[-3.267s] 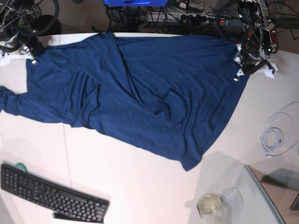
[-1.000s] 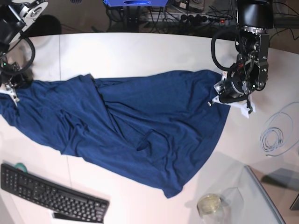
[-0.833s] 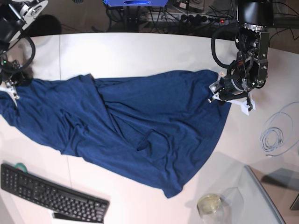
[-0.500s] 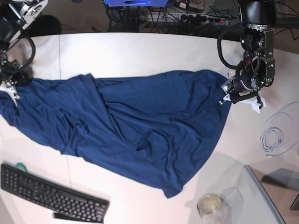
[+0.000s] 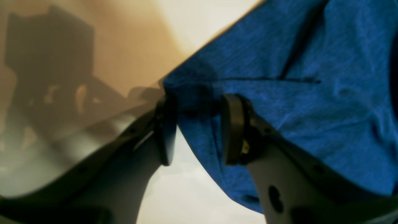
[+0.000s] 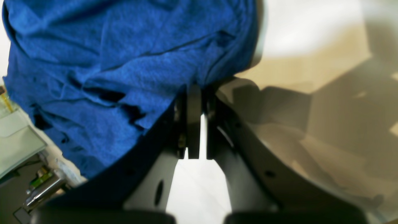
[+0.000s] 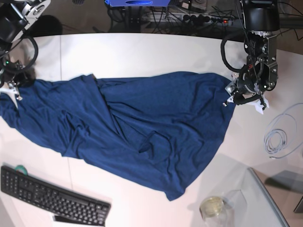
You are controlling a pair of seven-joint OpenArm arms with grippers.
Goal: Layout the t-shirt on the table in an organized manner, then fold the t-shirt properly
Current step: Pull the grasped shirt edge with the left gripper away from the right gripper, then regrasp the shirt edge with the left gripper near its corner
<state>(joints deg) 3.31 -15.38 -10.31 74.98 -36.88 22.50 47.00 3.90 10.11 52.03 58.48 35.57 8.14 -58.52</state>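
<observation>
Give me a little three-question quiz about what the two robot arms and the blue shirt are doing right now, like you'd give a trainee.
1. True or false: the right gripper is shut on an edge of the t-shirt.
2. Multiple choice: the left gripper has A) its jaws apart with cloth between them, B) its jaws closed on bare table, C) nothing near it.
3. Fill in: near the table edge closest to the camera in the base view, below the shirt, lies a black ____.

Key
1. True; in the right wrist view the jaws are pressed nearly together at the shirt's edge.
2. A; the cloth corner sits in the gap.
3. keyboard.
</observation>
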